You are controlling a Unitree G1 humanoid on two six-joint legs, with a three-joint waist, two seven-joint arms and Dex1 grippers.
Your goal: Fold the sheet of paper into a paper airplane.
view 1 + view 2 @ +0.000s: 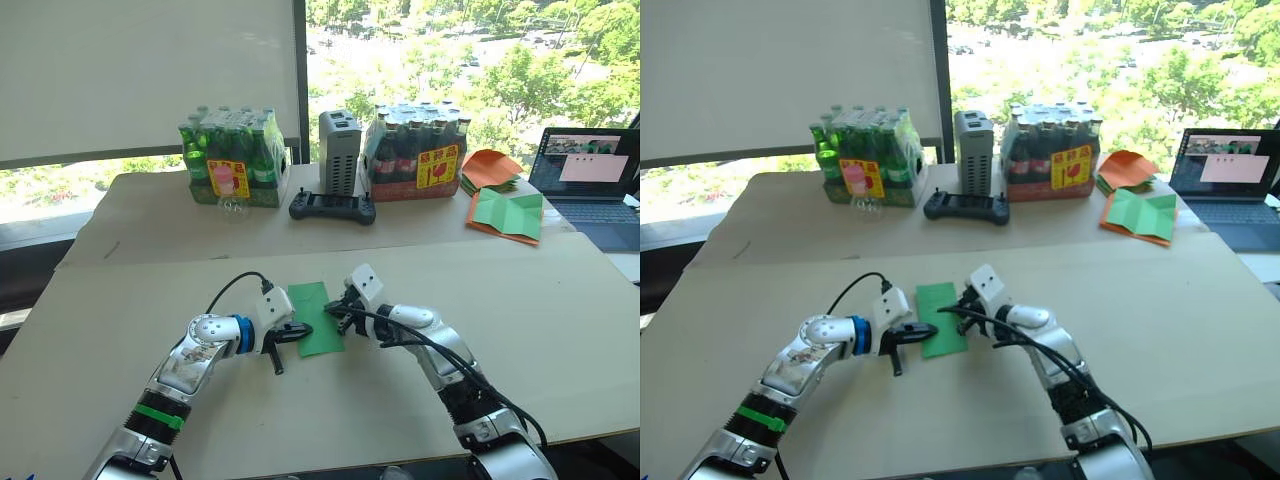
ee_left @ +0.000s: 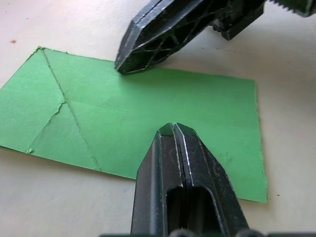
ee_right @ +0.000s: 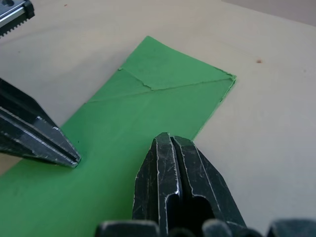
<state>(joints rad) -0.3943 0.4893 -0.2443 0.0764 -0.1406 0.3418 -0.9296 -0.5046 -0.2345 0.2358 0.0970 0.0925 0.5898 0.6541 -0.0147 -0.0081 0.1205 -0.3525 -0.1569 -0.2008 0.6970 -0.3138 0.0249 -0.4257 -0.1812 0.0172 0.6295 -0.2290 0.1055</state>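
Between the two end effectors, paper (image 1: 316,317) lies flat on the worktop (image 1: 560,310); left end effector (image 1: 297,329) and right end effector (image 1: 338,307), fingers pressed together, tips touch it from opposite sides.

The bench (image 1: 520,330) lay bare to either side of the sheet of paper (image 1: 316,317). The left claw (image 1: 294,331) and right claw (image 1: 338,309), fingers closed, pressed on its opposite edges. Bottle packs (image 1: 232,158) and a controller (image 1: 332,207) stood well beyond.
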